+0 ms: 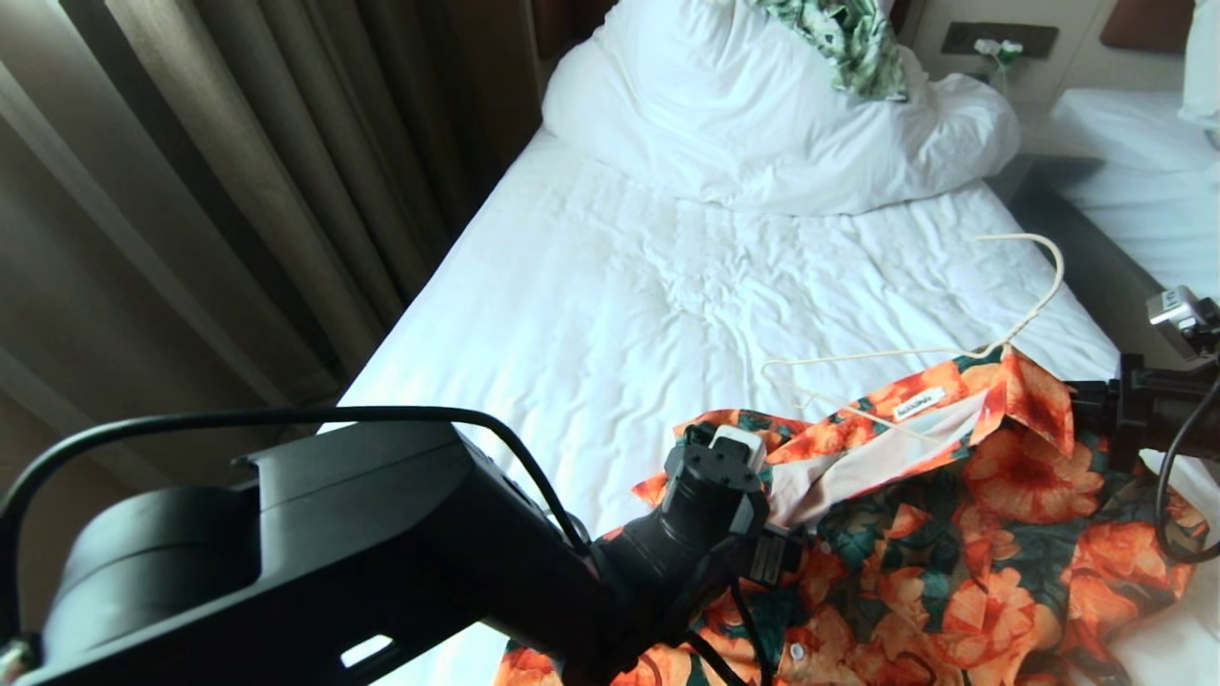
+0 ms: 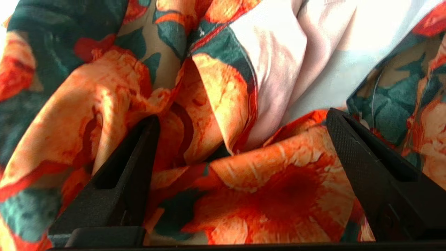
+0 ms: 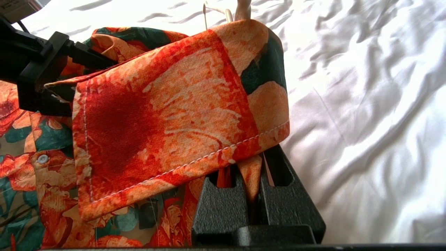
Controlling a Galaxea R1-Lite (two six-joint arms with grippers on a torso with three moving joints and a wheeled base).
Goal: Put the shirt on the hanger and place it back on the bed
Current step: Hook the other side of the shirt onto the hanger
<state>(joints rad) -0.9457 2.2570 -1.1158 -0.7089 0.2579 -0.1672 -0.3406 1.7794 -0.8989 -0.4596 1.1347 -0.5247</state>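
Note:
The shirt [image 1: 953, 534], orange flowers on dark green, lies bunched at the near right of the bed [image 1: 620, 314], its collar and white neck label facing up. The cream wire hanger [image 1: 1039, 295] rests on the sheet behind the collar, and one of its arms runs into the neck opening. My left gripper [image 2: 242, 116] points down into the shirt's left front and is open, its fingers [image 2: 139, 157] wide apart astride loose folds. My right gripper [image 3: 249, 167] is shut on the shirt [image 3: 174, 111] under the raised collar flap; the hanger's neck [image 3: 240, 8] shows just beyond it.
A heaped white duvet and pillow [image 1: 762, 124] fill the head of the bed, with a green-and-white leaf-print garment [image 1: 858, 38] on top. Brown curtains [image 1: 238, 191] hang along the left. A second white bed [image 1: 1134, 162] stands to the right across a dark gap [image 1: 1077, 238].

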